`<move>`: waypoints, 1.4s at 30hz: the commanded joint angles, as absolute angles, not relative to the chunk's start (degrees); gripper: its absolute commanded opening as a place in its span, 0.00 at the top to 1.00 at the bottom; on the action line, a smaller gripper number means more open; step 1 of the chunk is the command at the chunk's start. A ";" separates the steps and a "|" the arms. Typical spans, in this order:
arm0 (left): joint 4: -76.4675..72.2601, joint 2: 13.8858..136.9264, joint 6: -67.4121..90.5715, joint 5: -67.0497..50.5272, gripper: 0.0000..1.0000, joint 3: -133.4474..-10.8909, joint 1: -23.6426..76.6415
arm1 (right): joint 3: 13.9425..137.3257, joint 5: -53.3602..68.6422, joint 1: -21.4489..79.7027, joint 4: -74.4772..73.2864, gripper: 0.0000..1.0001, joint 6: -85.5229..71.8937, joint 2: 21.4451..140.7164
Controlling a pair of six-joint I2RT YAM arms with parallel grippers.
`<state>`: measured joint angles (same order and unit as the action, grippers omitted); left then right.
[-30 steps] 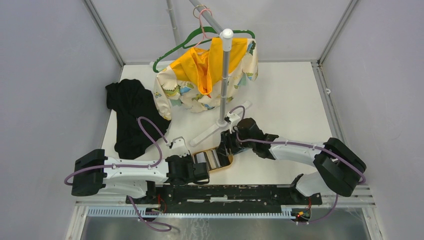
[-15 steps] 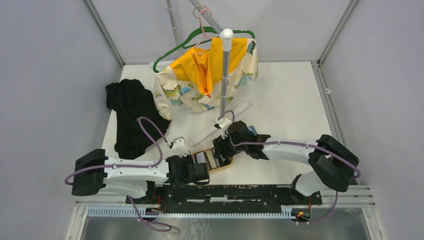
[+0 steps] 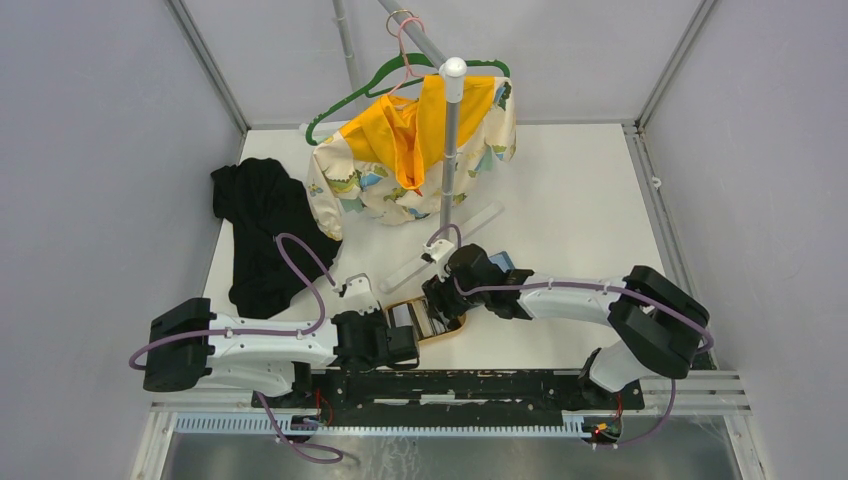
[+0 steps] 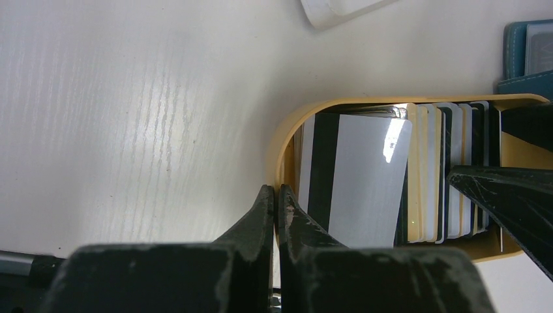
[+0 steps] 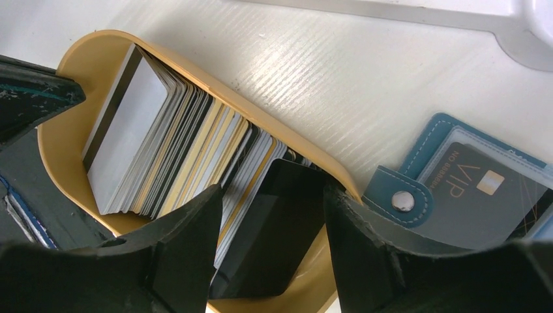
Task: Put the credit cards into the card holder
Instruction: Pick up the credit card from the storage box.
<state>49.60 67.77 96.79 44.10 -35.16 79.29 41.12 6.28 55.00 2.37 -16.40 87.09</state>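
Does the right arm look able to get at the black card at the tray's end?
Likely yes: the right gripper hangs open astride the black card in the tray, nothing between them.

Near the middle of the white table (image 3: 560,200), a tan oval tray (image 3: 455,328) packed with striped credit cards (image 3: 413,316). At its left end the left gripper (image 3: 410,342), right up against the rim; over its right end the right gripper (image 3: 440,303), pointed down, its jaws hidden from above. Just right of that wrist, a sliver of teal card holder (image 3: 509,262). Far left, a crumpled black garment (image 3: 262,235). Far centre, a yellow-lined printed child's jacket (image 3: 400,140) on a green hanger (image 3: 350,98), hung from a white-capped stand (image 3: 449,160).
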 commanded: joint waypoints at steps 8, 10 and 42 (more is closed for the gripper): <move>50.60 66.32 100.63 49.74 0.98 -37.48 80.06 | 38.53 6.28 52.23 2.55 0.52 -15.87 82.01; 50.92 66.22 100.76 49.83 0.98 -37.50 80.07 | 38.19 6.83 51.59 2.93 0.59 -15.93 81.78; 68.70 59.62 113.26 50.13 0.89 -33.96 80.03 | 24.40 51.19 30.47 41.45 1.00 -31.50 66.91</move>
